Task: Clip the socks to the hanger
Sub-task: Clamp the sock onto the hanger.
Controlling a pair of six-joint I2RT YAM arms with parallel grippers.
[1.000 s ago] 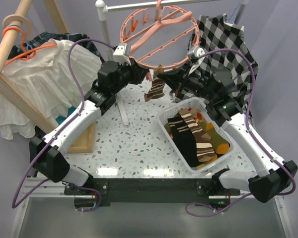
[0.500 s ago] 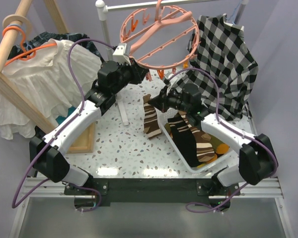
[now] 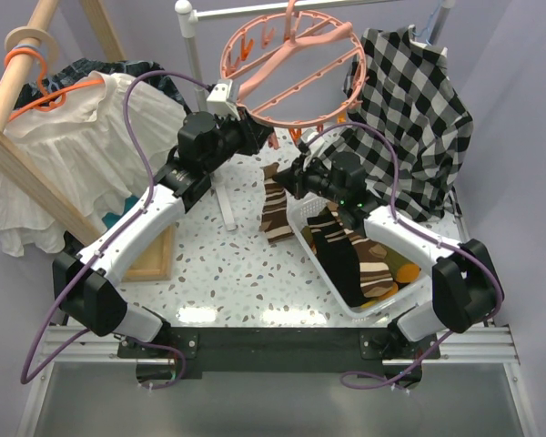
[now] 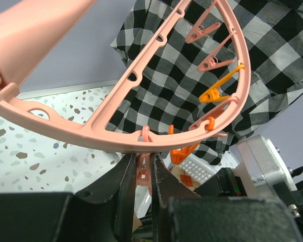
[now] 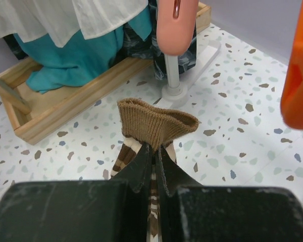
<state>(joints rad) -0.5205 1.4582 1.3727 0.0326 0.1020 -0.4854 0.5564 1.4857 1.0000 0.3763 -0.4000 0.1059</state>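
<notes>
Top external view: the table (image 3: 218, 264) carries a rack on which the pink hanger (image 3: 300, 41) hangs as a tilted ring, its near rim lowest, just above both claws. A checked shirt (image 3: 409, 100) hangs to its right and a white blouse (image 3: 91, 137) to its left.

A white basket (image 3: 369, 309) sits on the right half of the table and holds the remaining socks (image 3: 364, 259).

One striped sock (image 3: 276, 211) hangs from the right gripper (image 3: 287, 177), cuff up. Its long axis runs down from the claw towards the table, just beside the basket's left rim. Whether the toe touches the table cannot be told.

In the right wrist view the right claw is clamped on the brown cuff (image 5: 156, 121).

The left gripper (image 4: 144, 166) sits under the ring's rim (image 4: 118, 93), its fingers drawn narrow around a pink clip (image 4: 143, 174).

Against half a second ago, the sock and right claw stand slightly farther from the near edge and closer to the ring. A second ago the sock hung right under the rim. The left arm is unchanged.

Bare tabletop lies left of the sock as far as the rack foot (image 3: 226, 208). An orange clip (image 5: 298, 75) hangs close on the claw's right.
</notes>
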